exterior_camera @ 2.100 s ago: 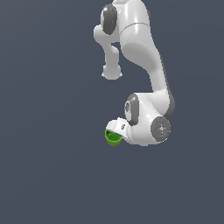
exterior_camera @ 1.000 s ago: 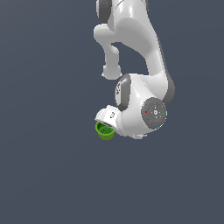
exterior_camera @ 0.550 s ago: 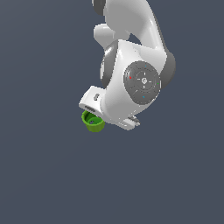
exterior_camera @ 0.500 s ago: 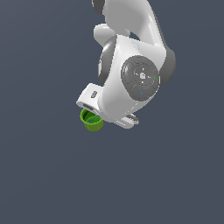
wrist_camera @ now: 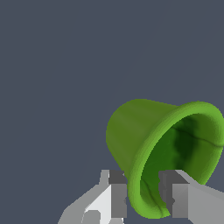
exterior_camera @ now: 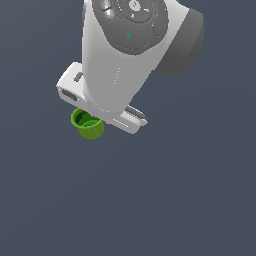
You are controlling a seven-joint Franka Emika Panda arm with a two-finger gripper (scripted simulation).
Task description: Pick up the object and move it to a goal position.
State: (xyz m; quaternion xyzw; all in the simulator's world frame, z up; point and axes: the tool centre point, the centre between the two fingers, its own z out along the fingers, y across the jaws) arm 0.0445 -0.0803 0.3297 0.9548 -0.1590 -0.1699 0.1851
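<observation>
The main risk here is the small bright green round plastic cup (exterior_camera: 88, 124) slipping or pivoting out of a thin pinch: the wrist view is showing the white two-fingered gripper (wrist_camera: 144, 194) closing narrowly across just one section of the cup's thin rim wall, one finger (wrist_camera: 117, 194) outside and the other (wrist_camera: 173, 197) inside the mouth, so a quick swing or a sudden stop could be twisting the cup loose (nothing is supporting it from below, as far as either view shows). The big white-and-grey robot arm (exterior_camera: 125, 55) is filling the upper centre of the exterior view, its wrist pointing down toward the centre-left of the frame, with the cup hanging just under the hand, its mouth partly facing the camera. No goal marker is showing, so I cannot judge how much carrying is remaining.
</observation>
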